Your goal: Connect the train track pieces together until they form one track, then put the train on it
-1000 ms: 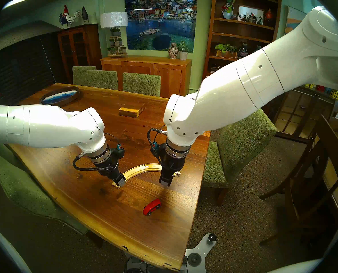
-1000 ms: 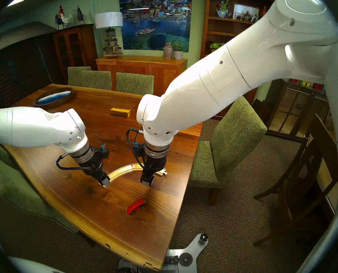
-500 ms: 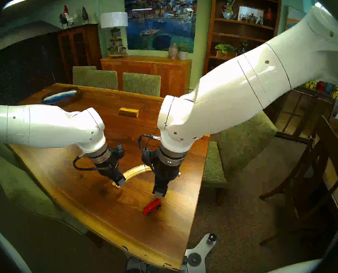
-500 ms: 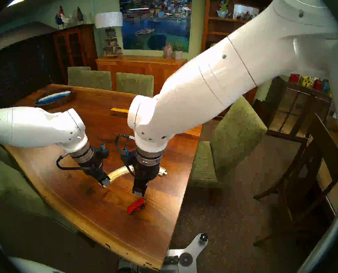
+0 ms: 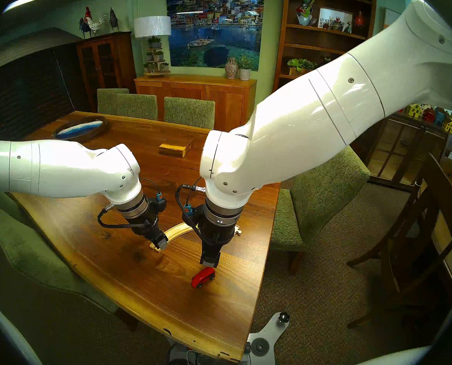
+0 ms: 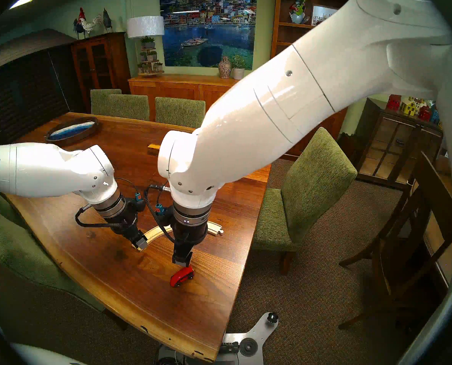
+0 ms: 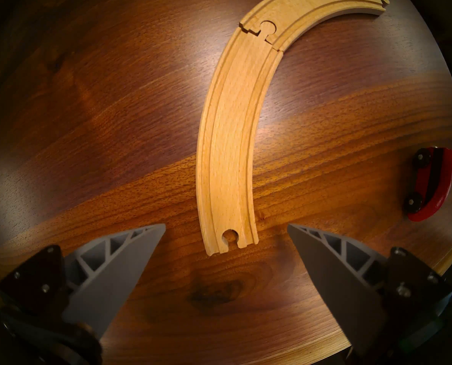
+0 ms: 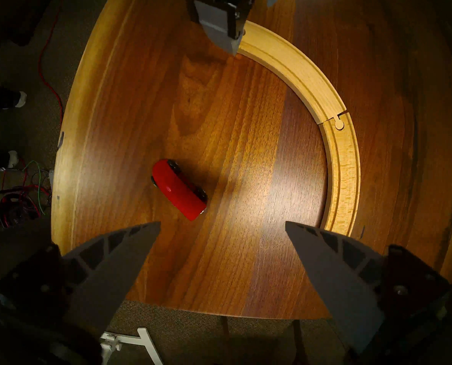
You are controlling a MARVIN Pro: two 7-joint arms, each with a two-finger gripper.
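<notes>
Desk (image 5: 93, 232), walnut, carries everything we list. Track (image 7: 232, 135): two curves pegged into one arc, centre. Left hand (image 5: 159, 245) above its left end, gaping, empty. Right hand (image 5: 209, 261) spread wide, empty, over train (image 5: 203, 277), red, near edge, off track.

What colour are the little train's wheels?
Black, on the glossy red train; the left wrist view shows them best.
</notes>
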